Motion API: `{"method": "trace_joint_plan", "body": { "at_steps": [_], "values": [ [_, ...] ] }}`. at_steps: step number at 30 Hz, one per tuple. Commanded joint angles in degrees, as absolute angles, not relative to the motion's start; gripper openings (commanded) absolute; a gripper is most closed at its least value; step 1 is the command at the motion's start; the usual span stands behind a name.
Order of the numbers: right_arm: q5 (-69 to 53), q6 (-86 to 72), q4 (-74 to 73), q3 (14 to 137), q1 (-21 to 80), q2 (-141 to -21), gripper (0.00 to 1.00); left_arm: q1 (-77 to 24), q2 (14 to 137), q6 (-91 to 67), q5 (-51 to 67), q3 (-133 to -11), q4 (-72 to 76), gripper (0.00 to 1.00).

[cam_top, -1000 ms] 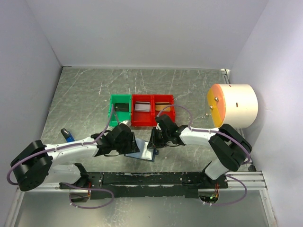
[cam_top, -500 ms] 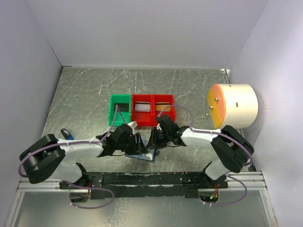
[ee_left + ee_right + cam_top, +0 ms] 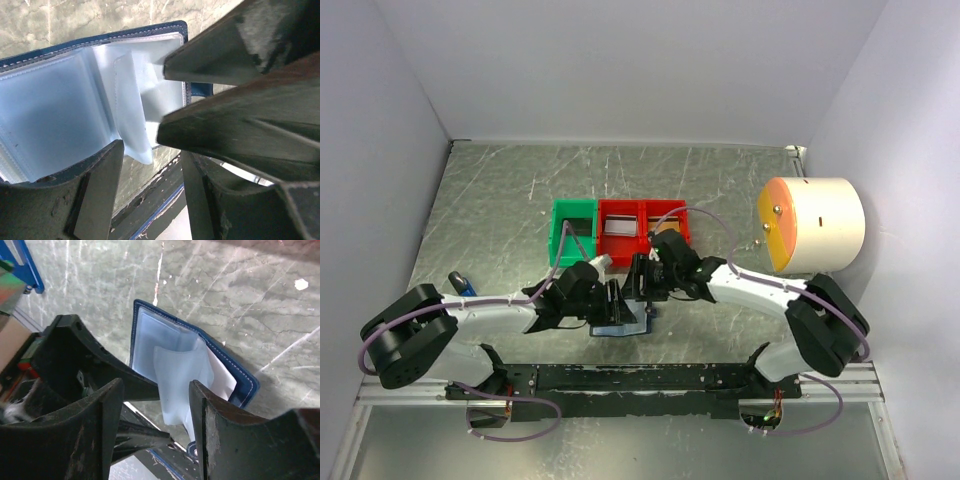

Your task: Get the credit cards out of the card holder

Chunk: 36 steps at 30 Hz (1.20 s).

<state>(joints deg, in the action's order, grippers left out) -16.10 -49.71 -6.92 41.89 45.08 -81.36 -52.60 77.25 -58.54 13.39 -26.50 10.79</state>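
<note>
Card holder [image 3: 160, 335] lies open on the worktop [image 3: 720, 180], near side, in the middle. Our left jaws and right jaws both hang over it, partly open, holding nothing. We see a clear pocket [image 3: 175, 380] sticking up between them.

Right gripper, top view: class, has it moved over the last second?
Yes. The right gripper has risen and moved slightly away from the arm bases, ending closer to the red bins.
</note>
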Motion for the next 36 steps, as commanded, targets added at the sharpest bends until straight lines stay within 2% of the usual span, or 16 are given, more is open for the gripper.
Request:
{"method": "trace_joint_plan", "body": {
  "at_steps": [1, 4, 8, 11, 15, 19, 27, 36],
  "values": [
    [-17.80, -47.82, -8.37, 43.01, 45.74, -85.86, 0.55, -52.65, 75.89, -58.64, 14.69, -26.09, 13.21, 0.61],
    [-15.63, -46.17, -11.45, 43.55, 45.96, -87.67, 0.51, -52.74, 74.99, -58.41, 14.41, -26.00, 12.40, 0.61],
    [-12.92, -44.59, -13.58, 42.79, 45.89, -87.18, 0.36, -52.74, 72.88, -57.71, 12.79, -26.24, 8.67, 0.61],
    [-11.45, -44.77, -13.40, 41.33, 45.58, -86.44, 0.30, -52.82, 69.21, -57.77, 8.27, -26.33, 3.12, 0.64],
    [-12.45, -46.13, -10.05, 38.42, 45.50, -85.55, 0.29, -52.78, 63.91, -57.79, 0.99, -27.01, -6.58, 0.70],
    [-13.36, -47.00, -7.83, 36.73, 45.41, -85.42, 0.29, -52.56, 64.51, -56.38, 0.00, -28.12, -10.71, 0.71],
    [-13.92, -47.10, -7.43, 36.58, 45.44, -85.91, 0.29, -52.56, 70.23, -56.26, 1.24, -29.26, -9.21, 0.69],
    [-14.35, -47.37, -7.12, 36.38, 45.40, -86.42, 0.29, -52.60, 68.42, -57.05, 2.67, -28.77, -5.82, 0.64]
  ]
}}
